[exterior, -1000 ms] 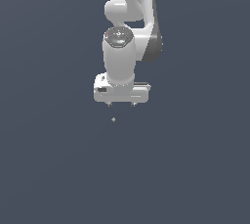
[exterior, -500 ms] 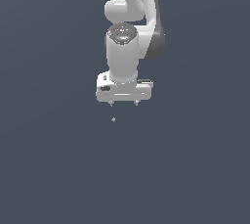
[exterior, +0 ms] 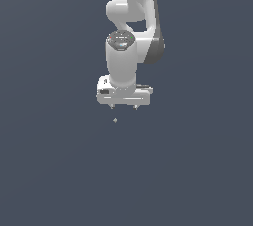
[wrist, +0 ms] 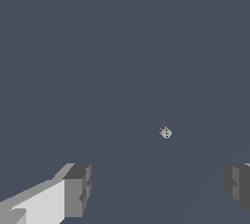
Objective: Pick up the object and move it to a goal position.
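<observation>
The object (exterior: 114, 120) is a tiny pale grey speck on the dark surface, just below the white gripper (exterior: 123, 106) in the exterior view and slightly toward that view's left. In the wrist view the object (wrist: 165, 132) shows as a small rounded grey piece with dark dots, lying ahead of the gap between the two fingers (wrist: 78, 191). The gripper (wrist: 158, 189) is open, its fingers wide apart with nothing between them. It hangs above the object without touching it.
The white arm (exterior: 131, 32) rises from the gripper toward the top of the exterior view. Around it lies only a plain dark grey-blue surface (exterior: 59, 170).
The gripper has shifted slightly toward the exterior view's right and a little lower. The object has stayed in place.
</observation>
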You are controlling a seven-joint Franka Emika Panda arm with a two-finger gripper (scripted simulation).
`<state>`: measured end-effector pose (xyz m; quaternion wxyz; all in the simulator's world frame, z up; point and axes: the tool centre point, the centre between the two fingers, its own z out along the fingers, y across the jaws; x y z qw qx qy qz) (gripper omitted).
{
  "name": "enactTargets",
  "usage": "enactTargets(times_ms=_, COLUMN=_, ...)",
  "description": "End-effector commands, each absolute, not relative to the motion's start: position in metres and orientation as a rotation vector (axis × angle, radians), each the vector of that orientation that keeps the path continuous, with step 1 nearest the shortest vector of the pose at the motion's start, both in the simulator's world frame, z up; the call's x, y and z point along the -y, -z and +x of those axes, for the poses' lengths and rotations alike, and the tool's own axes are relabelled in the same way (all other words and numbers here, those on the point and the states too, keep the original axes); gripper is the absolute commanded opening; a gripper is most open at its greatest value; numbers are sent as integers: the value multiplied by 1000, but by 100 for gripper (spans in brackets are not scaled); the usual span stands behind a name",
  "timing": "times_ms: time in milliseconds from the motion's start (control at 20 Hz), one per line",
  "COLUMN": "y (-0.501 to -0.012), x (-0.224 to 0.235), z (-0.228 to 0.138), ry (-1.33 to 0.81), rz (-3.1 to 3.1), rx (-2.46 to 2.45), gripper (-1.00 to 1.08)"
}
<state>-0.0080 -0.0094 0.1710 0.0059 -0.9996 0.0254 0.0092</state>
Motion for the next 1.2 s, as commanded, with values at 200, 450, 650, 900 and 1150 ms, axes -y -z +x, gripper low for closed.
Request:
enactTargets(times_ms=200, y=-145, x=19, z=-10, ry=-27, rz=-3109, rx=-315, gripper=100)
enactTargets(times_ms=450, y=-119, x=30, z=-14, ry=-23, rz=-3073, rx=-568, gripper=100)
enactTargets(times_ms=650, y=-98, x=39, z=-18, ry=-18, rz=-3032, rx=-770, gripper=100)
enactTargets(times_ms=900, y=-78, x=49, z=-22, ry=-10, rz=-2982, rx=-964, gripper=100)
enactTargets(times_ms=1150, y=-65, x=56, z=-26, ry=-4, rz=-2943, rx=-1091, gripper=100)
